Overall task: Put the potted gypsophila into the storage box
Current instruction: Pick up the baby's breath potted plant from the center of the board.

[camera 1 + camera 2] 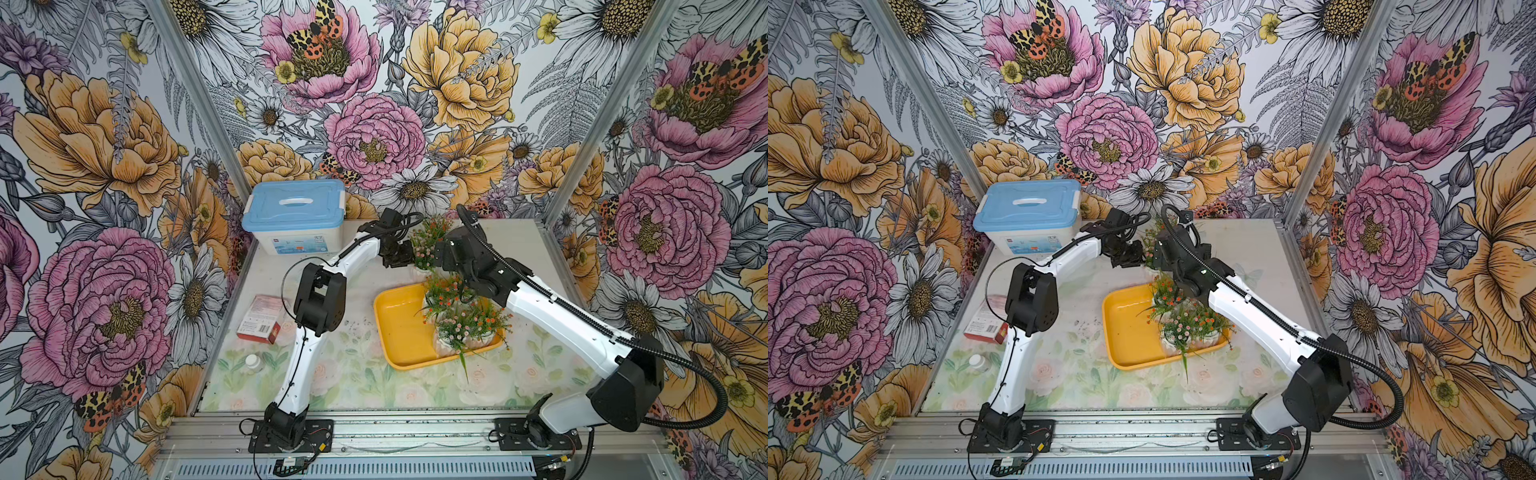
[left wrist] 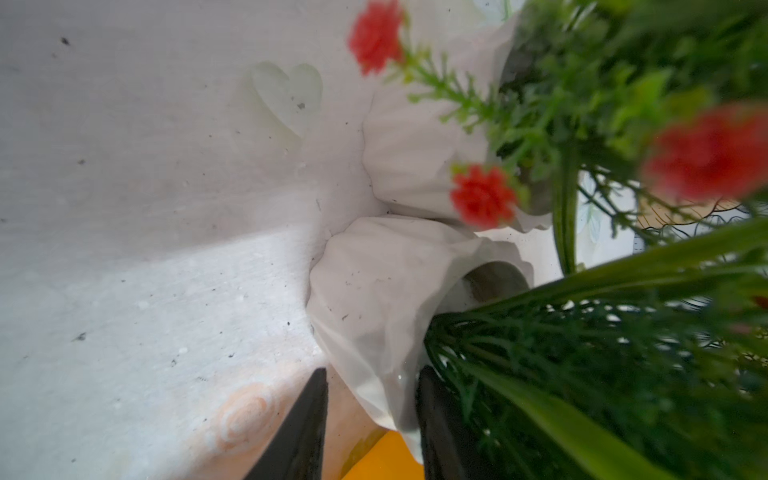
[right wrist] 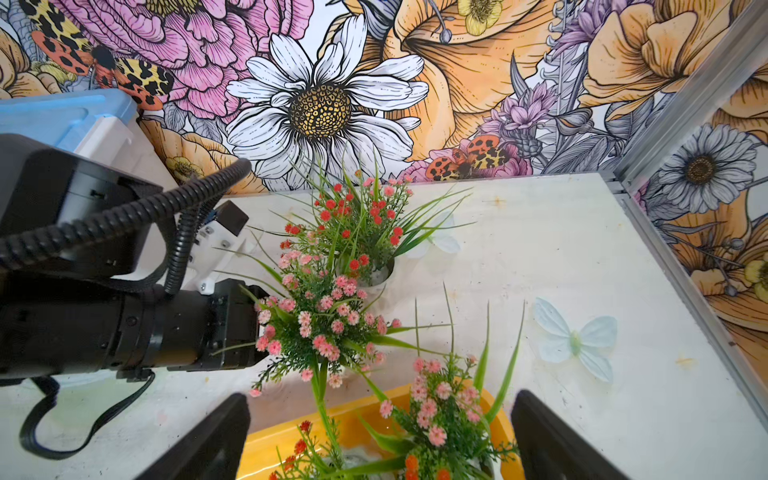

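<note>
Potted gypsophila [image 1: 467,326] and storage box [image 1: 399,332] on floral tabletop [image 1: 353,386], flower-patterned walls [image 1: 374,124] around.

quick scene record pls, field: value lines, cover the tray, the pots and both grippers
storage box: yellow, bare on the left arm's side
in box: cluster of pots at the end nearer the right arm
on table: pink-blossom pot, red-blossom pot, beyond the box's far rim
left gripper: open, fingers astride the pink-blossom pot, one clear of it
right gripper: open, empty, above the box's far rim
other: blue-lidded bin, red box
</note>
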You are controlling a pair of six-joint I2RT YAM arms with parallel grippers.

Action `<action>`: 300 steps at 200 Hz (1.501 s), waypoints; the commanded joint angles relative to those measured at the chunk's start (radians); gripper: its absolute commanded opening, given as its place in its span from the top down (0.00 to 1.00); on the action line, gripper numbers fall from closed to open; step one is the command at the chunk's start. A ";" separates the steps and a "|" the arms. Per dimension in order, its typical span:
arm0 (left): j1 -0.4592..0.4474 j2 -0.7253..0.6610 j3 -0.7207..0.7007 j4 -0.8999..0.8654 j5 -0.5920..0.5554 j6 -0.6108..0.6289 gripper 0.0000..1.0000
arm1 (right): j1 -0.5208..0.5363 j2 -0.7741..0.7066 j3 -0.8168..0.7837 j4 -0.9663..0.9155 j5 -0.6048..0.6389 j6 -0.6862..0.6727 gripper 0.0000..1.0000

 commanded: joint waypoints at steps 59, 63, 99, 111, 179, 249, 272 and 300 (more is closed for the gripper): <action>-0.057 0.042 0.045 -0.071 -0.161 0.072 0.63 | 0.006 -0.140 -0.113 0.011 0.048 0.060 0.02; -0.060 0.047 0.053 -0.081 -0.180 0.076 0.64 | 0.005 -0.143 -0.115 0.011 0.048 0.060 0.02; -0.085 0.085 0.120 -0.168 -0.348 0.120 0.79 | 0.005 -0.165 -0.132 0.009 0.051 0.055 0.03; -0.091 0.092 0.137 -0.193 -0.392 0.139 0.83 | 0.005 -0.172 -0.137 0.009 0.052 0.053 0.03; -0.095 0.097 0.136 -0.204 -0.387 0.157 1.00 | 0.005 -0.220 -0.175 0.009 0.060 0.049 0.03; -0.026 -0.127 0.041 -0.196 -0.419 0.110 1.00 | 0.005 -0.297 -0.233 0.003 0.050 0.051 0.03; 0.000 -0.265 -0.064 -0.171 -0.424 0.092 1.00 | 0.005 -0.311 -0.248 0.003 0.045 0.037 0.02; 0.008 -0.427 -0.225 -0.137 -0.433 0.066 1.00 | 0.005 -0.315 -0.246 0.003 0.030 0.022 0.02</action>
